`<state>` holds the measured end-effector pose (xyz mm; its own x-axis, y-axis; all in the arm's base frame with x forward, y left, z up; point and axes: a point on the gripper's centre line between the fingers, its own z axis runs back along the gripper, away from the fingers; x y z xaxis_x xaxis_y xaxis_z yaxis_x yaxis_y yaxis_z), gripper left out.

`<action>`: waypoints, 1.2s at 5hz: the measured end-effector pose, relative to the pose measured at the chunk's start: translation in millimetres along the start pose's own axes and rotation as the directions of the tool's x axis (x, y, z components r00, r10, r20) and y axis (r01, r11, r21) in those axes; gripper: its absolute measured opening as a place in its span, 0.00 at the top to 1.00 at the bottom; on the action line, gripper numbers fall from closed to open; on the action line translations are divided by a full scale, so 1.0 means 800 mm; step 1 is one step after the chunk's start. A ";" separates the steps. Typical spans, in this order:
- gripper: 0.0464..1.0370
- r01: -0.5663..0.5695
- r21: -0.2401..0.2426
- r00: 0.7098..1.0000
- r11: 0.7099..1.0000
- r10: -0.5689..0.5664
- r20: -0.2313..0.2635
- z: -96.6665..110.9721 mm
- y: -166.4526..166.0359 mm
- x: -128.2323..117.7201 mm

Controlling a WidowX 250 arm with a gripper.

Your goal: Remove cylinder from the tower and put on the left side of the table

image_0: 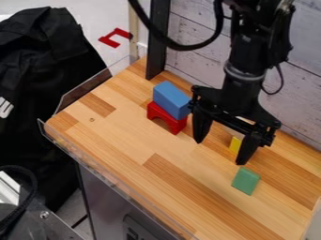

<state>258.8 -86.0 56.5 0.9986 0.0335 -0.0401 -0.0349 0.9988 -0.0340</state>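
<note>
Pincer [220, 152] spread, close beside the tower: a blue oblong block [170, 98], presumably the "cylinder", sits on a red arch-shaped block [178, 125] on the wooden counter [125, 133]. A sideways bump could topple it; gripping too low could drag the arch along.

A robotics lab, by the look of it, folks! There's a black jointed robot arm [241, 65] over a striped light-wood bench [119, 140], and look, clear plastic guards [81, 93] line the edge! A black upright post [155, 63] stands against whitewashed plank boarding [188, 61], a thick black cable [182, 47] loops across, and bolted grey metal hardware [63, 225] sits down in the near corner!
</note>
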 end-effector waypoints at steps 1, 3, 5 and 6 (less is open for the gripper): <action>0.04 -0.001 0.010 1.000 1.000 0.001 -0.028 -0.010 0.001 -0.003; 0.04 -0.252 -0.124 0.967 0.960 0.254 -0.002 -0.003 -0.021 0.020; 0.04 -0.623 -0.238 0.776 0.745 0.626 -0.073 -0.009 -0.014 0.046; 0.04 -0.756 -0.224 0.640 0.615 0.767 -0.054 -0.011 -0.001 0.051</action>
<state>299.2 -85.5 46.1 0.6098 0.7855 -0.1055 -0.7852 0.5808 -0.2146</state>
